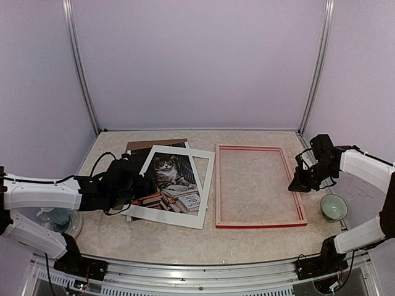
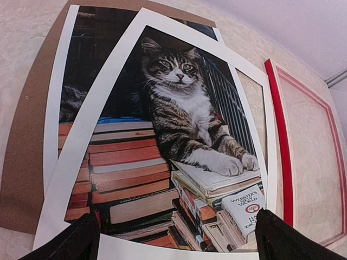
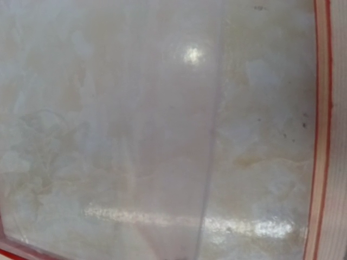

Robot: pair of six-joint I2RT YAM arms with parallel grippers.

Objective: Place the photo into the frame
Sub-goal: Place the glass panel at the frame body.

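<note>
**A:** Where do we stand? The photo (image 1: pixel 173 176) is not yet in the frame (image 1: pixel 259 225), it's lying flat on the left half of the bench (image 1: pixel 185 243).

**B:** Right, and it's sandwiched. There's a brown backing board (image 1: pixel 142 146) under it and a white mat (image 1: pixel 168 217) skewed across the top, so the cat shows through the cut-out. Nothing is loaded; by my reading, the whole transfer is left to do.

**A:** And the left tool (image 2: pixel 179 238)?

**B:** Spread wide and gripping nothing, with one finger over each of the mat's near corners in the wrist view. I'd call that lining up for a pick.

**A:** The right tool (image 1: pixel 296 185)?

**B:** Closed up tight at the frame's right bar. Its own camera shows only bench and a strip of bar, so I can't tell whether it is pinching the bar, resting there or just hovering by it.

**A:** What about edges?

**B:** The photo's left margin pokes out past the mat, which looks like the only free edge to take. The mat's right side sits just beside the frame's left bar, so that's tight.

**A:** And room to move?

**B:** The frame's opening shows bare bench. There's a bowl (image 1: pixel 334 206) near its near right corner, so I'd watch that
</note>
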